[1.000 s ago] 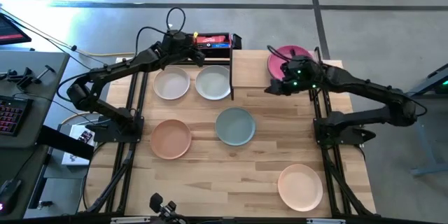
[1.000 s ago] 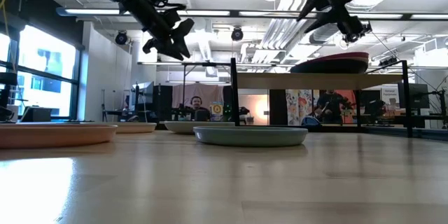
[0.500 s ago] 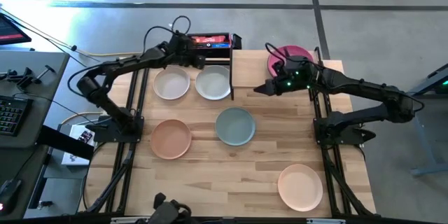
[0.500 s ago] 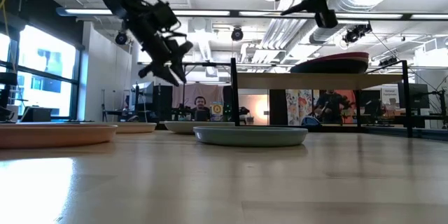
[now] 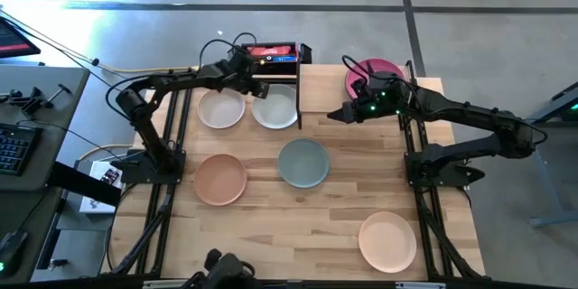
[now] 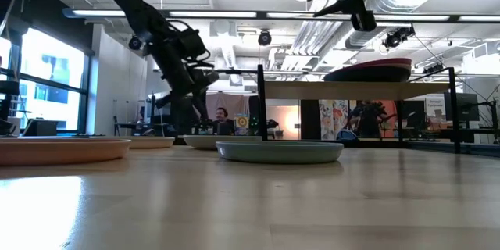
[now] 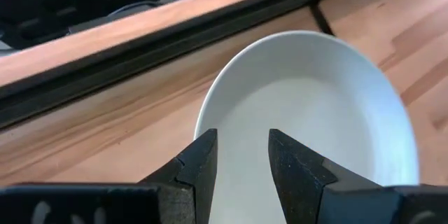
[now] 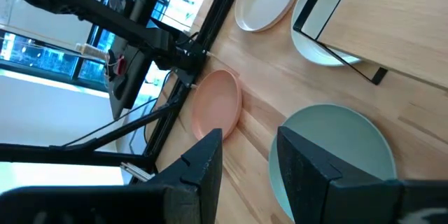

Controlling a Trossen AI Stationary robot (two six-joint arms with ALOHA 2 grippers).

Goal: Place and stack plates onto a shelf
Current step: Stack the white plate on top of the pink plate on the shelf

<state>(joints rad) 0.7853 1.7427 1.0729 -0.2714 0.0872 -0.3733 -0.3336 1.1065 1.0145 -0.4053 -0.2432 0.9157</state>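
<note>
Plates: white plate (image 7: 308, 112) just beyond parted left gripper (image 7: 241, 161) fingers, beside cream plate (image 5: 221, 108). Right gripper (image 5: 336, 115), fingers parted and empty, above shelf (image 5: 330, 90) bearing stacked plates, magenta on top. On table (image 5: 334, 217): five plates, counting green (image 5: 302, 163), two peach (image 5: 219, 179).

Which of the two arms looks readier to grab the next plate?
Left. Its open left gripper hangs right over the white plate beside the shelf, while the right gripper hovers above the shelf, holding nothing.
</note>
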